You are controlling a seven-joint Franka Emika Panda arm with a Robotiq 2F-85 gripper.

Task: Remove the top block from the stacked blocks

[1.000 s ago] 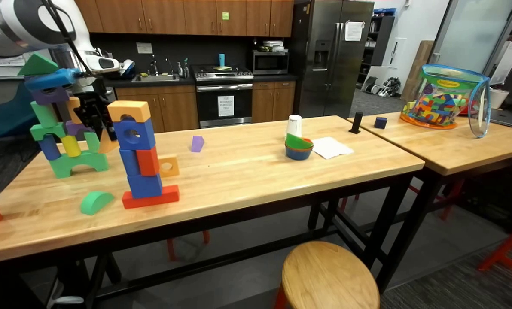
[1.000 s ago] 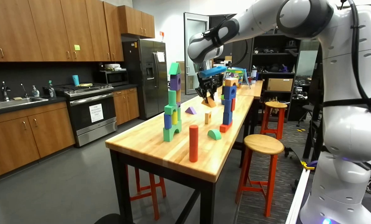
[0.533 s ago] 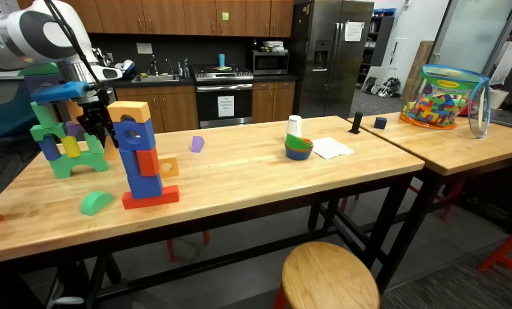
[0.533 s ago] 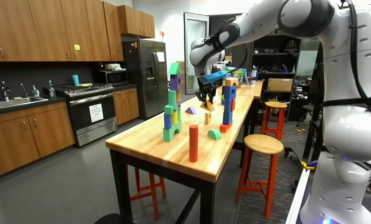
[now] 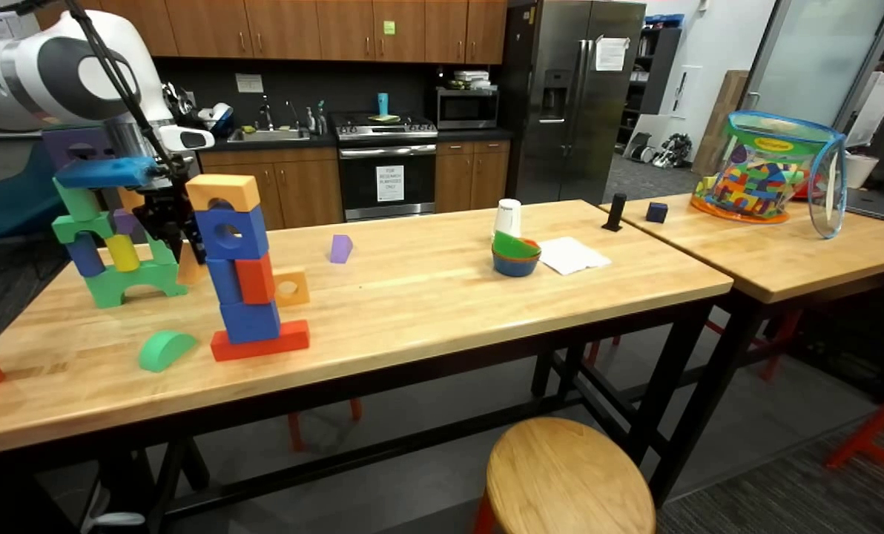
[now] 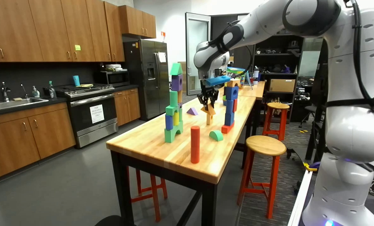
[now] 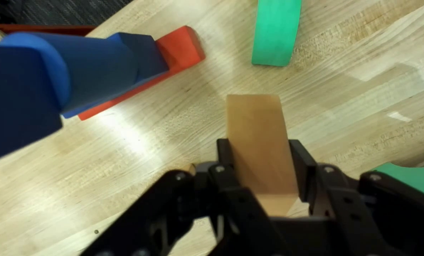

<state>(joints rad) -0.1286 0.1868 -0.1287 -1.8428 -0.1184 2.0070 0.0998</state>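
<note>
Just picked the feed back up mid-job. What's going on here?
The robot's gripper is closed on an orange triangular block, holding it above the table, between the narrow tower and the wider green-and-purple structure. The tower is standing, with an orange arch block on top, and the wrist view shows a gap between gripper and tower. Whether the held block came off that tower can't be told from this moment.

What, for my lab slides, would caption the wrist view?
Jaws grip an orange block, clear of the blue-and-red tower.
</note>
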